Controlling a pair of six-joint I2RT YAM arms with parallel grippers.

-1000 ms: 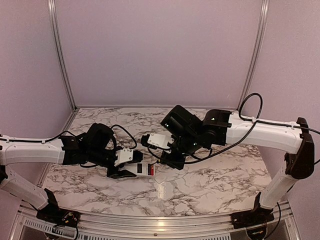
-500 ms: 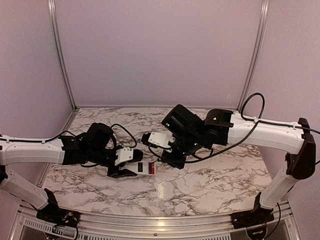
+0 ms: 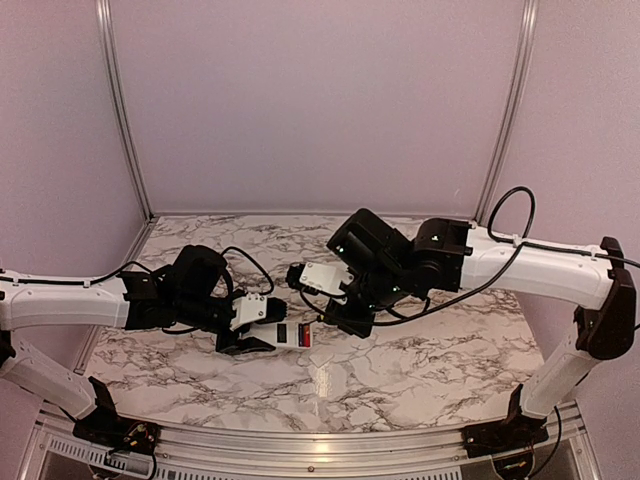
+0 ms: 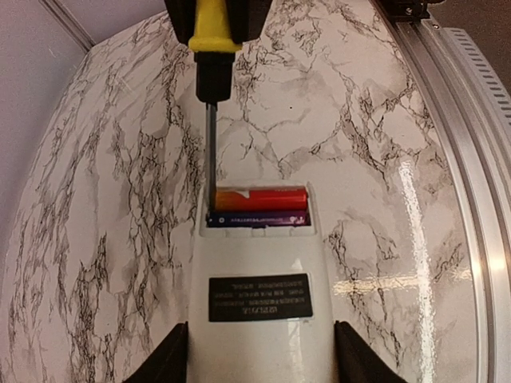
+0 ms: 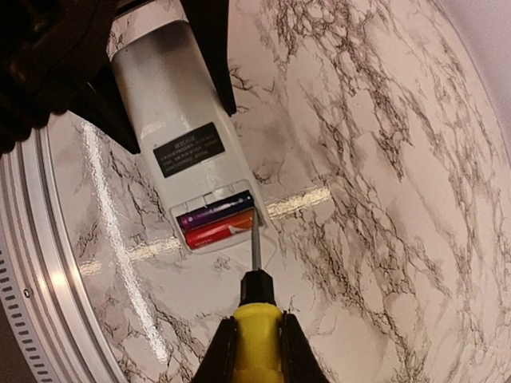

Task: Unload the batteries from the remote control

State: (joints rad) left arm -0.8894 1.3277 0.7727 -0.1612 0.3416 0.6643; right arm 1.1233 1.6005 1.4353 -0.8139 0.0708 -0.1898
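The white remote control (image 4: 259,263) is held back up above the marble table, its dark label showing. My left gripper (image 4: 259,355) is shut on its sides. The battery bay at its far end is uncovered. The red battery (image 4: 259,199) and the dark blue-black battery (image 4: 255,219) lie side by side in it. My right gripper (image 5: 255,347) is shut on a yellow-handled screwdriver (image 5: 257,319). The screwdriver's tip touches the end of the batteries (image 5: 219,223) at the bay's corner. In the top view the remote (image 3: 292,334) sits between the left gripper (image 3: 250,340) and the right gripper (image 3: 338,322).
The aluminium rail (image 4: 471,159) of the table's front edge runs close beside the remote. Lilac walls (image 3: 320,100) close the back and sides. Black cables (image 3: 250,265) loop over both wrists.
My right arm has shifted slightly, keeping the screwdriver tip at the remote's battery bay. The left gripper and the remote have barely moved.
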